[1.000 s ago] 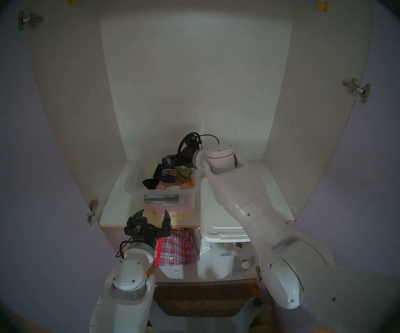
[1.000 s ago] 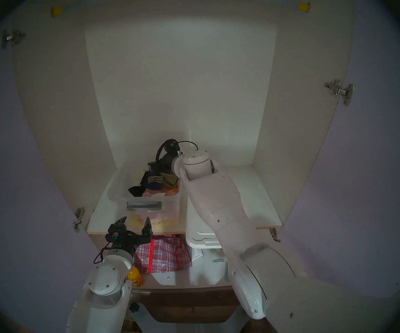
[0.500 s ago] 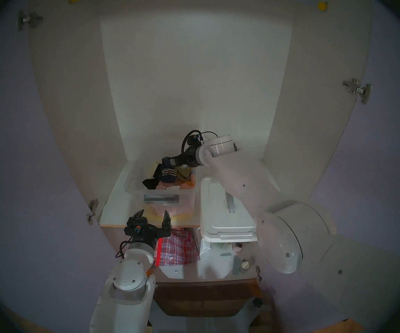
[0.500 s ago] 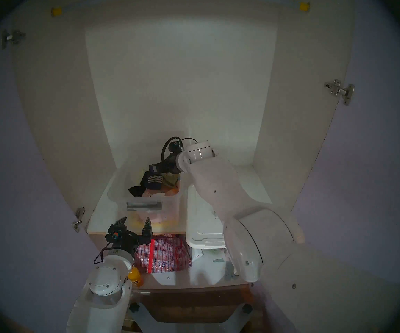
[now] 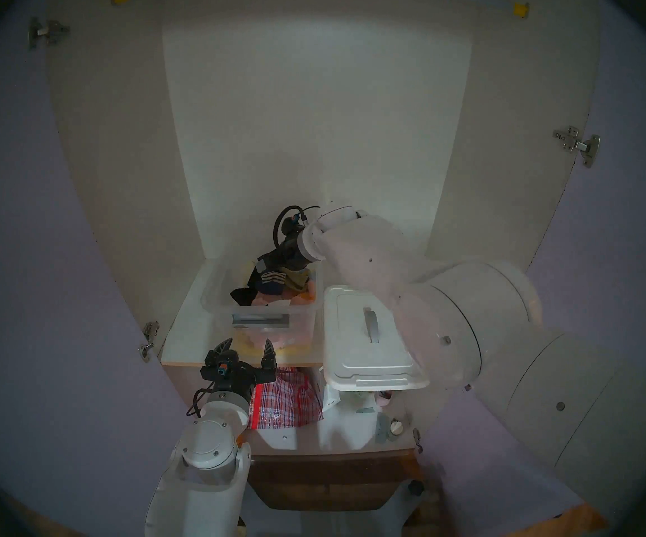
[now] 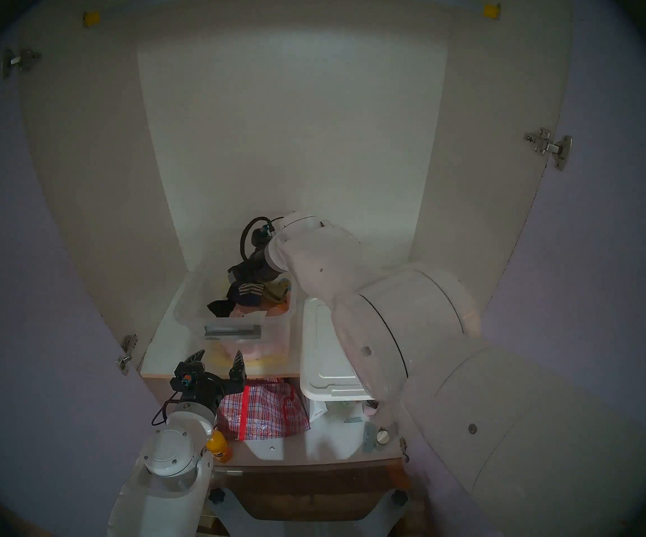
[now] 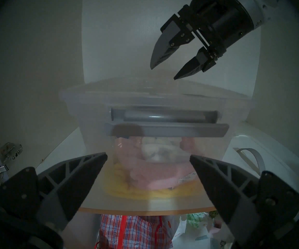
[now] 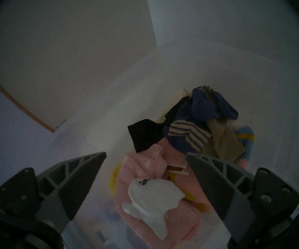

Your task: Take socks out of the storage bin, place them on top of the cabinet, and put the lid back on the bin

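Small white fabric socks with a black mark lie on pink cloth inside the clear plastic storage bin, below and between the spread fingers of the right gripper, untouched; it grips nothing.

Lid partly behind right arm

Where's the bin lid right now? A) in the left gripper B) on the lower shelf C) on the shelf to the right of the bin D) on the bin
C: the lid lies flat on the shelf board beside the open storage bin, its front end overhanging the shelf edge, with no gripper on it.
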Controlling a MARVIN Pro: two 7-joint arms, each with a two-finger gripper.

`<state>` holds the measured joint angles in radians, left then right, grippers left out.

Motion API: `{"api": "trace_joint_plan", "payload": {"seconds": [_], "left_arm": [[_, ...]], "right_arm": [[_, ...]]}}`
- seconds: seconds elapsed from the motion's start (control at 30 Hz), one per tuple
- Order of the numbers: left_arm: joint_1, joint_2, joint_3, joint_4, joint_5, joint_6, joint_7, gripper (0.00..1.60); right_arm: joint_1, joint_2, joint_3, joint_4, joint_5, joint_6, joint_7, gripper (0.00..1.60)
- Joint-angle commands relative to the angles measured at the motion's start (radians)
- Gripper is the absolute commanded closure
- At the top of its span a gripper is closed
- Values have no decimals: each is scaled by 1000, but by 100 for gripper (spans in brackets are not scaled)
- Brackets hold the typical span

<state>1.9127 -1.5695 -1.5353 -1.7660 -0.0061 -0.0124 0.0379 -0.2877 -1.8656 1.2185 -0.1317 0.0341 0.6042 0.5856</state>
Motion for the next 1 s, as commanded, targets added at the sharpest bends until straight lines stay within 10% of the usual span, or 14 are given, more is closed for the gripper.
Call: {"api": "trace_joint_plan", "payload": {"seconds": [0.0,0.97], "left_arm": [[-11,0,3,-24,-1,-7,-3,0],[-15,-1,4,-12,0,-7,3,0]], "right_arm": [[11,-54,-36,-8,-28,-19,-12,0],[-78,-48,-46,21,-35,-50,-88,0]]}}
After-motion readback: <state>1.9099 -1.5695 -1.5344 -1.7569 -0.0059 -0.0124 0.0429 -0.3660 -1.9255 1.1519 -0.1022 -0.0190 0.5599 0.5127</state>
